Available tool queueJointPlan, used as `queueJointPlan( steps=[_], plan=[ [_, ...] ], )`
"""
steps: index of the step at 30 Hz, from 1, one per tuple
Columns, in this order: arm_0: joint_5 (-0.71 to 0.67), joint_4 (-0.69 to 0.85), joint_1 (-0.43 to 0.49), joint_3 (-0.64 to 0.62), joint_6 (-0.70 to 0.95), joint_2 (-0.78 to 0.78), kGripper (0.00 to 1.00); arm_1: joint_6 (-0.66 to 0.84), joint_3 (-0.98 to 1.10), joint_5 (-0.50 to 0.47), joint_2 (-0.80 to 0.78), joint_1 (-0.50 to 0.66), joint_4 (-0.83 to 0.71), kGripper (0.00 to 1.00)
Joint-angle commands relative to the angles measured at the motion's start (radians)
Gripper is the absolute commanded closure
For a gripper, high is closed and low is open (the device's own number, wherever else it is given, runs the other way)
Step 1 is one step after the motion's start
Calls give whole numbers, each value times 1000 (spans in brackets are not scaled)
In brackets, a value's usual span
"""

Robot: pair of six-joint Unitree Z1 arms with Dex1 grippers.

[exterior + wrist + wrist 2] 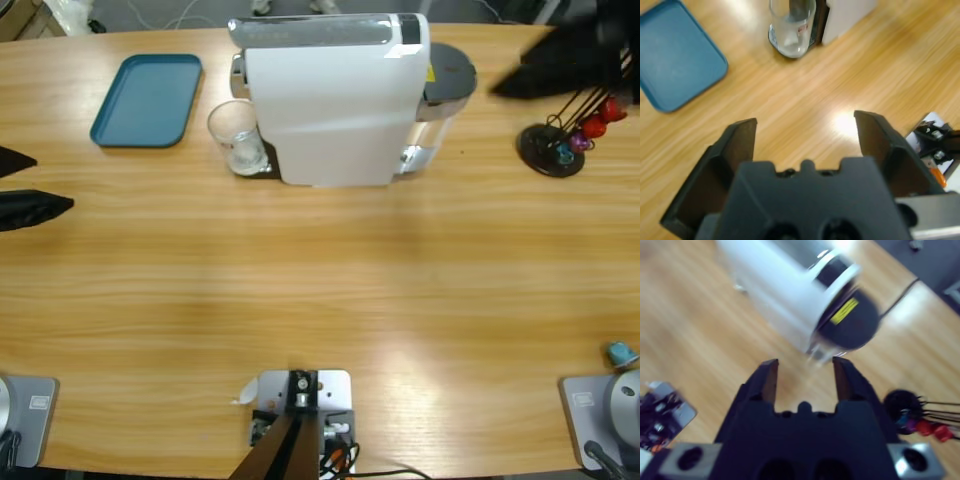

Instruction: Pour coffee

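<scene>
A white coffee machine point(335, 100) was seen at the far middle of the table point(320, 300), with an empty glass point(238, 138) touching its left side beside a blue tray point(148, 98). The left pincer point(805, 135) was spread wide, holding nothing; the right pincer point(805, 377) was parted and empty too.

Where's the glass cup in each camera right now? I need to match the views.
High view: the glass cup stands upper left of centre, against the white coffee machine's left side, right of the blue tray.
Left wrist view: top centre, beyond the open left hand.
Right wrist view: not in it.
Shared landmark: the coffee machine.
</scene>
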Motion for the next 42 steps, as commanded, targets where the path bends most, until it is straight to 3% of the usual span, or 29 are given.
queueJointPlan(
  steps=[1,10,17,23,42],
  plan=[
    [-14,-101,-8,105,-4,-92,162,38,299,36,-185,37,-207,0],
    [-13,-359,-8,290,83,-43,165,38,441,167,-252,37,-312,0],
    [18,-451,-8,339,138,-49,170,20,560,185,-315,38,-361,0],
    [25,-564,-8,392,144,-73,181,8,595,184,-263,57,-433,0],
    [53,-603,-9,415,113,-134,197,6,683,161,-271,60,-557,0]
  ],
)
